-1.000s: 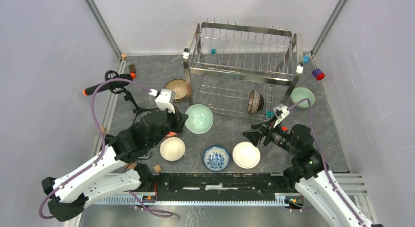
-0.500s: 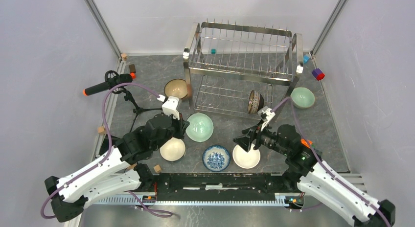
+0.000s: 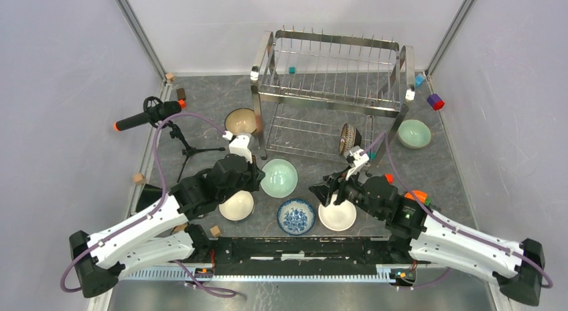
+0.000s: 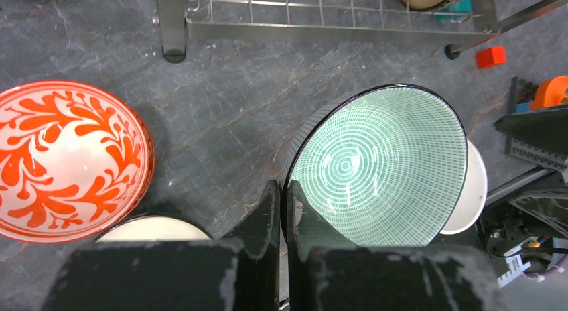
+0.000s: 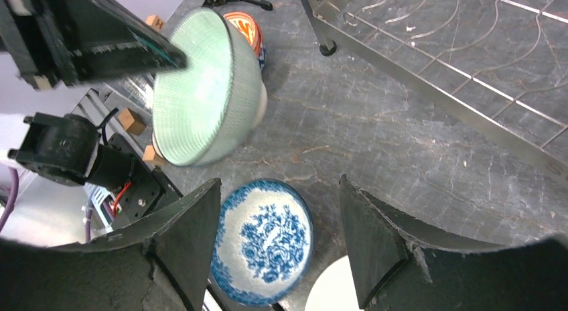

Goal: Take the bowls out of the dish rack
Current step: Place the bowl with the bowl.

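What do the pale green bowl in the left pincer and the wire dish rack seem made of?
Pale green round bowl: probably glazed ceramic, glossy with fine printed lines. Two-tier wire dish rack: likely chromed steel, shiny silver wires and tubes.

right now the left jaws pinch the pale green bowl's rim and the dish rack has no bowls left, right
No: the top external view shows one dark patterned bowl standing on edge in the lower tier of the dish rack. The left jaws do pinch the rim of the pale green bowl.
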Available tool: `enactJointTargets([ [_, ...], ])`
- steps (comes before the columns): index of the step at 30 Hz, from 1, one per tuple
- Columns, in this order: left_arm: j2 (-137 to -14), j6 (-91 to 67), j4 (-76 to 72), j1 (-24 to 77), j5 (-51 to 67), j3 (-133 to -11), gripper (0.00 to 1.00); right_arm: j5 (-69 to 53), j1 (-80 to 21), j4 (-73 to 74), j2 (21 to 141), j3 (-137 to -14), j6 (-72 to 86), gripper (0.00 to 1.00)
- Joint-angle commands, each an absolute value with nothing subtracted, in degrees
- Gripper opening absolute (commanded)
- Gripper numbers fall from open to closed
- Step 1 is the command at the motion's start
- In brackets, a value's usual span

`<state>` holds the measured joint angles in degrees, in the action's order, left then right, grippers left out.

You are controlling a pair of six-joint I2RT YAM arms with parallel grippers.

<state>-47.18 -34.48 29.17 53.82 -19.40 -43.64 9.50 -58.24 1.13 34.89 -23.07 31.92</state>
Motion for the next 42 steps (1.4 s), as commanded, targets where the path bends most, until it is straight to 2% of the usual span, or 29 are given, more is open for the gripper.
enactJointTargets([
  [1, -48.1, -39.5, 28.0, 53.9, -20.1, -45.2, 0.02, 21.2, -63.0, 1.9, 40.7, -31.1, 33.2, 0.7],
  [11, -50.8, -40.0, 30.0, 54.7, -25.0, -45.5, 0.02, 28.4, -68.7, 10.4, 55.4, -44.5, 33.4, 0.69],
  [28, -52.5, -42.7, 30.4, 60.3, -29.2, -47.9, 0.02, 30.9, -68.6, 13.2, 69.5, -52.0, 32.0, 0.57],
  [42, -51.1, -44.1, 30.3, 62.8, -30.0, -48.2, 0.02, 29.7, -68.1, 15.4, 71.3, -51.6, 31.3, 0.36],
])
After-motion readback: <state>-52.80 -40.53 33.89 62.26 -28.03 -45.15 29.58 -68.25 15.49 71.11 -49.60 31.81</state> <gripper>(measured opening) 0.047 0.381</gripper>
